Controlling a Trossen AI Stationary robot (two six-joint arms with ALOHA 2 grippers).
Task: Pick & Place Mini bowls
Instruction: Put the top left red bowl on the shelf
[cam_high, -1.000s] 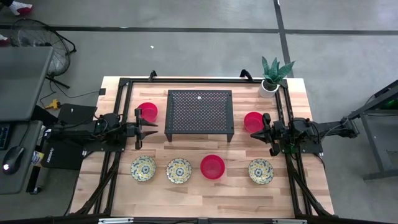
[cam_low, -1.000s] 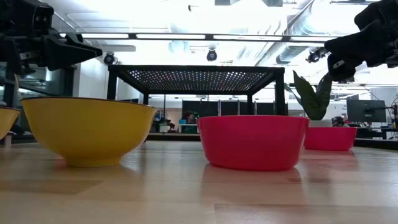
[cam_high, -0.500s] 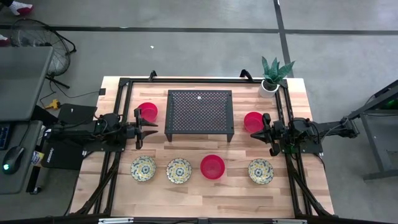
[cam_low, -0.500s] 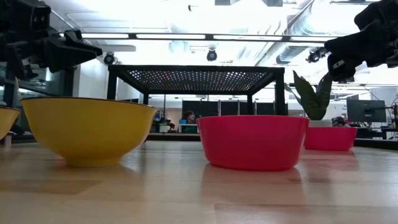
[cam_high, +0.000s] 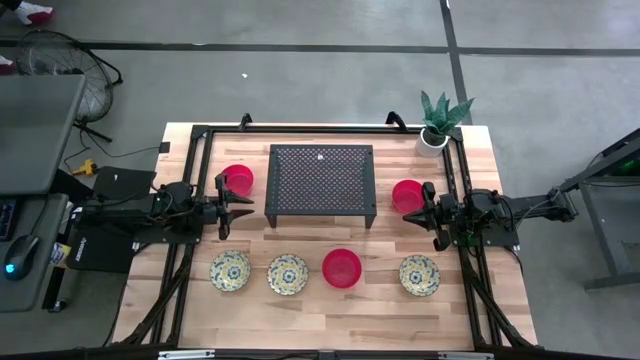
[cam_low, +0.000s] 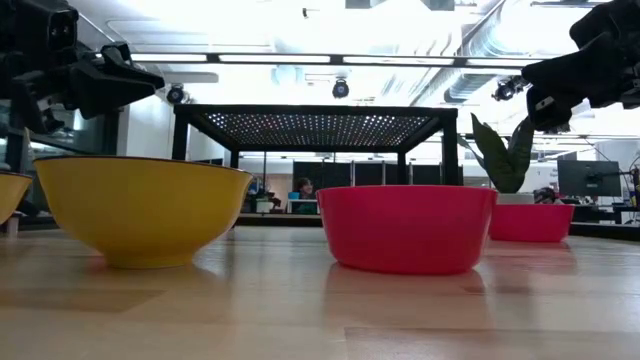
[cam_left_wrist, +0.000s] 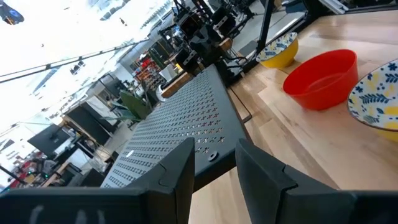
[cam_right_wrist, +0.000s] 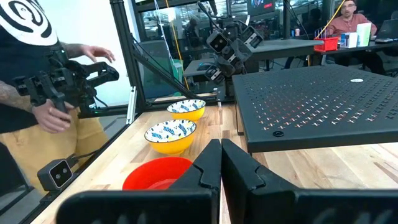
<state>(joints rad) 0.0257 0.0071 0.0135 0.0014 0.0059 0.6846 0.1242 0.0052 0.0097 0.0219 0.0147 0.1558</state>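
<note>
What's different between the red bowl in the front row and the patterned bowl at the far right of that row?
The red bowl is plain bright red inside; the patterned bowl is cream-yellow with a blue floral design. The red bowl sits in front of the black perforated rack, while the patterned bowl sits off to the rack's right, close to the right gripper. Both are small, round, upright, of like size, and rest untouched on the wooden table.

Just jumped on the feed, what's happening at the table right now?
Nothing is being held. The left gripper hangs open beside the back-left red bowl, and the right gripper hangs shut next to the back-right red bowl. Between them stands the black perforated rack. Along the front of the table sit three patterned bowls and one red bowl, all untouched.
</note>
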